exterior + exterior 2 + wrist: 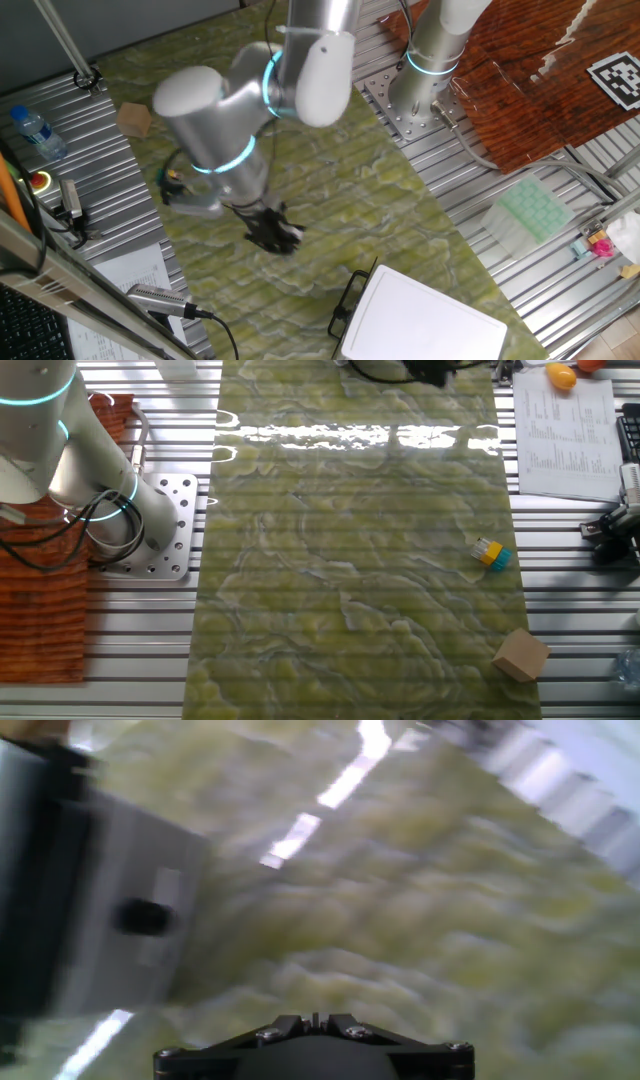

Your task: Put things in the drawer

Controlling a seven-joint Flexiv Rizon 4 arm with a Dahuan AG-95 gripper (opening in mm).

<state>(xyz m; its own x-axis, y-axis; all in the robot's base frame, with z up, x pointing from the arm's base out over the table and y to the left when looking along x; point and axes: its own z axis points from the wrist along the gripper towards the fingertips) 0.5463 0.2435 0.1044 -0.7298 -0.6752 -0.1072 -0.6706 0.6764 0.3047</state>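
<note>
Pincer: in one fixed view we see the pincer (272,232) as a dark cluster low over the green mat (330,190), under the bent arm (215,120). The hand view shows its fingers closed, with nothing seen between them.

Drawer: the white box unit (425,320) sits at the mat's near edge, with the black wire handle (350,297) facing the pincer. The drawer looks pushed in, though we see it only in part.

Key relation: the handle lies beside the pincer, nearer than any loose item. We judge the next move turns on that short reach.

Loose things: the tan cube (134,119) rests at the mat's far corner, well apart from the pincer, on the side away from the drawer. The other fixed view also shows a small yellow-and-blue piece (490,553) near the cube (521,655).

Hidden: we find no black stubby piece. The box is cut off by the frame edge.

Hand view: smeared mat, a grey block (120,920), metal slats and the pincer's own closed fingers.
</note>
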